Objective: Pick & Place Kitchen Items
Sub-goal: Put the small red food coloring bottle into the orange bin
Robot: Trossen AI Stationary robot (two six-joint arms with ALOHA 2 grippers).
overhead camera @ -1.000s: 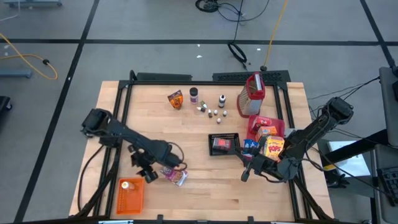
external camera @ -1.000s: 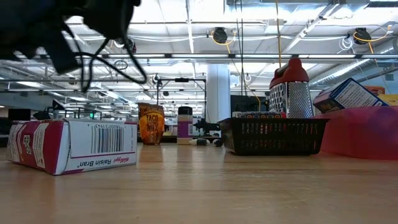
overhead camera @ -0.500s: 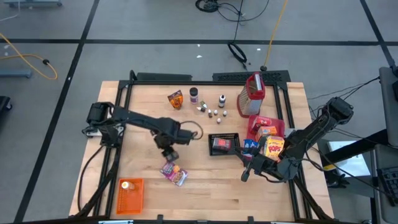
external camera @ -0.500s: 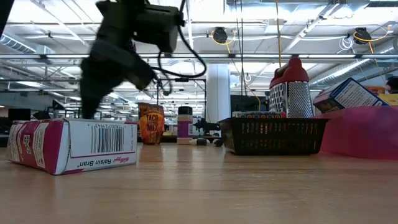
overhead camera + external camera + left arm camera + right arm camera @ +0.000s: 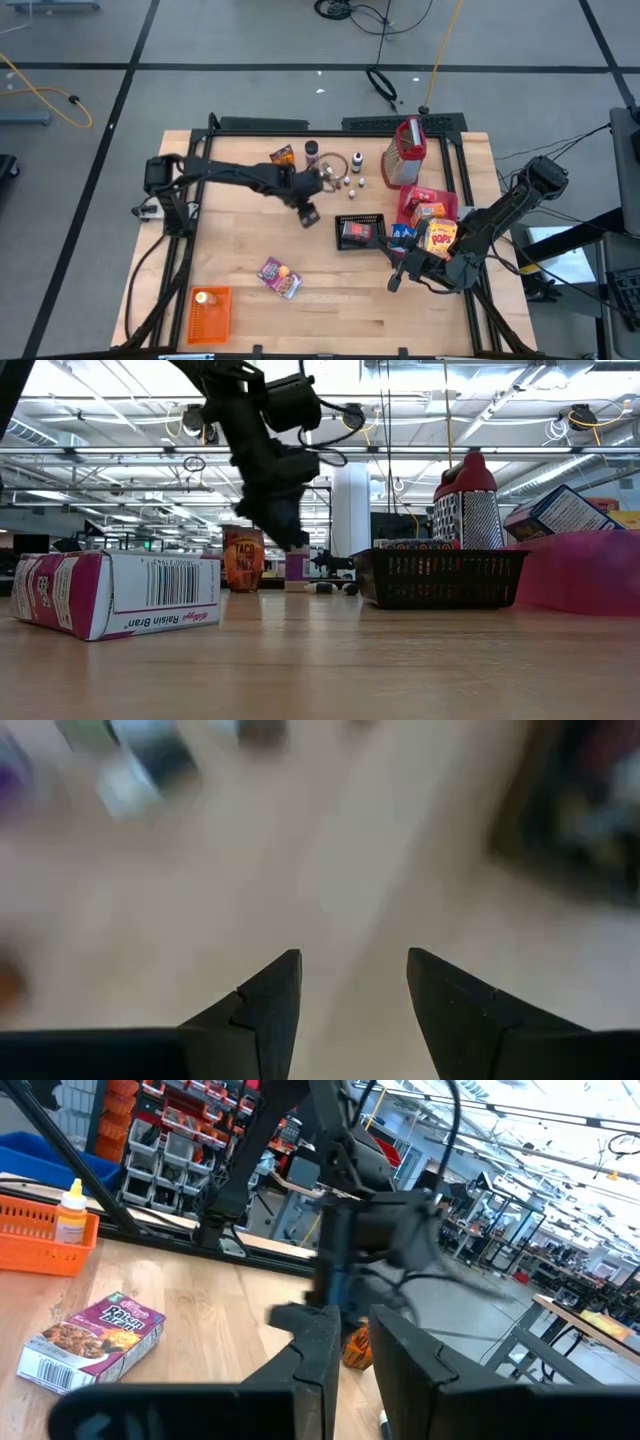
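Swinging away from the orange crate, the left gripper [image 5: 309,215] has crossed from the table's 7 o'clock corner toward 12 o'clock, fingers spread and empty. The Raisin Bran box lies unmoved at about 6 o'clock, beside the crate with a bottle in it, so I judge one placement finished and another pick starting among the small bottles [image 5: 343,181] at 12 o'clock. The right gripper [image 5: 396,280] stays parked at 4 o'clock by the red tray [image 5: 411,196], fingers nearly pressed together, holding nothing. Motion blur hides the left wrist view's target.
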